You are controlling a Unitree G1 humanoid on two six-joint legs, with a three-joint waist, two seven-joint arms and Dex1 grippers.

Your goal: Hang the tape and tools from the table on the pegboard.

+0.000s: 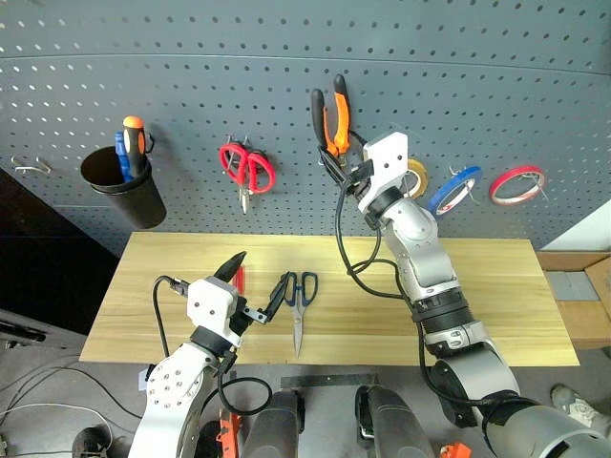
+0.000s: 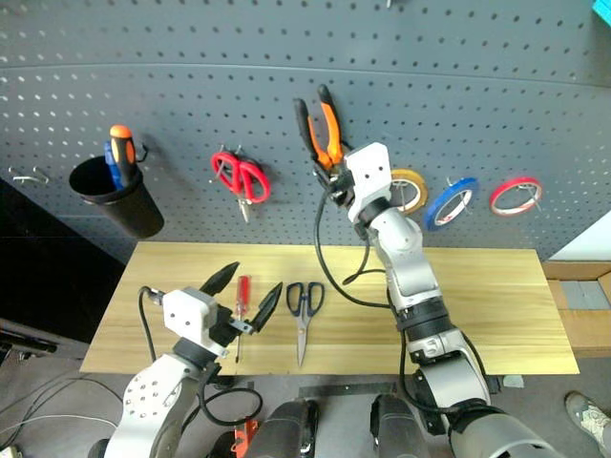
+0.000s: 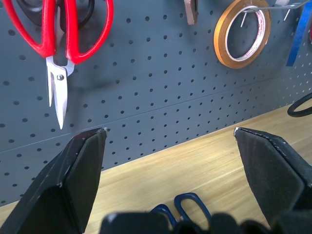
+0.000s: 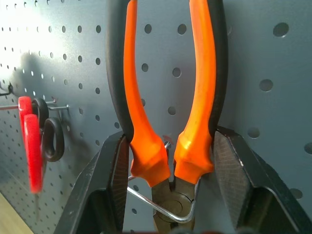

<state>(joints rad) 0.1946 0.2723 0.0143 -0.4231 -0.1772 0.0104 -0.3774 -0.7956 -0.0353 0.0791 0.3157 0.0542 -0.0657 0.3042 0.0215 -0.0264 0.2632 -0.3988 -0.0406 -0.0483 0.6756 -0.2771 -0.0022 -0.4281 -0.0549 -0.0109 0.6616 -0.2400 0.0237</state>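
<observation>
Up at the centre of the head view, the right gripper [image 1: 336, 162] is clamping the pliers [image 1: 331, 119] low on their orange-and-black handles, fingers part-closed around them, handles pointing up. It is pressing them against the pegboard [image 1: 191, 86]. In the right wrist view a wire hook [image 4: 163, 207] is passing between the two handles just above the pivot, so the grip seems kept low to leave the handle fork free to straddle that hook. I judge the pliers are seated or nearly so, and not yet released.

The blue tape [image 1: 453, 189] is hanging on its own hook to the right of centre, between a yellow ring [image 1: 414, 177] and a red ring [image 1: 516, 184].

At lower left, the left gripper [image 2: 245, 289] is hovering above the table [image 1: 496, 286] with its fingers spread wide and nothing between them. Below it the red-handled screwdriver [image 2: 242, 298] and the dark-blue scissors [image 1: 299, 303] are lying on the wood, awaiting pickup. My guess is it is poised there for one of them.
</observation>
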